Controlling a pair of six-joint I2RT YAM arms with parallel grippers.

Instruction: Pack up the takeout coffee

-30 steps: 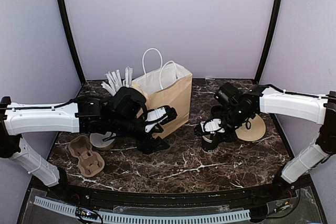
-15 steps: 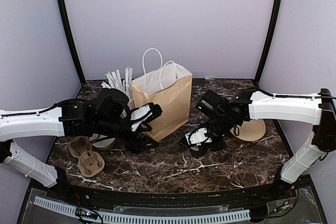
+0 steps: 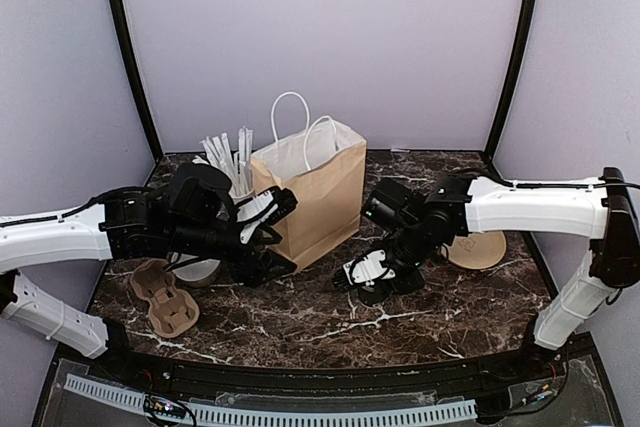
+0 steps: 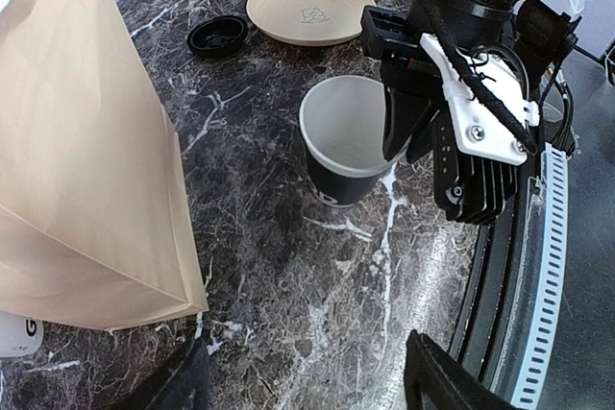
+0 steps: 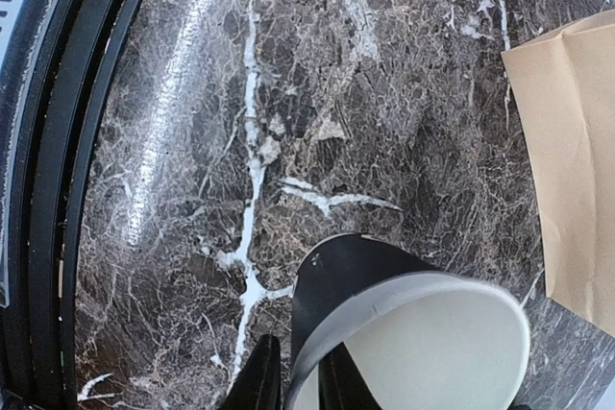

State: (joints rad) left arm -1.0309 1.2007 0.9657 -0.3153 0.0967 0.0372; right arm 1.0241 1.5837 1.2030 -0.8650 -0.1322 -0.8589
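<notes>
Our right hand (image 5: pixel 298 376) is closed on the rim of the black paper cup (image 4: pixel 351 141): one finger sits inside the white interior and the other against the black outer wall, so the rim is pinched between them. The cup is open, with no lid on it, and it appears to stand upright on the dark marble bench (image 4: pixel 288 266), though we cannot tell whether its base fully rests there. It sits to the right of the brown paper bag (image 3: pixel 312 197), near the bag's front corner but clear of it. The round black lid (image 4: pixel 218 36) lies flat on the bench to the right of the cup, just beside a tan plate (image 4: pixel 309 9) and well apart from the cup itself. Our left hand (image 4: pixel 307 391) is open and holds nothing. It hangs well above the bench close to the bag's near left side, pointing toward the cup. The bag stands upright and open, with its white handles raised. A white cup of sticks (image 3: pixel 225 152) stands behind its left edge. A brown cardboard cup carrier (image 3: pixel 165 297) lies on the near left of the bench.
</notes>
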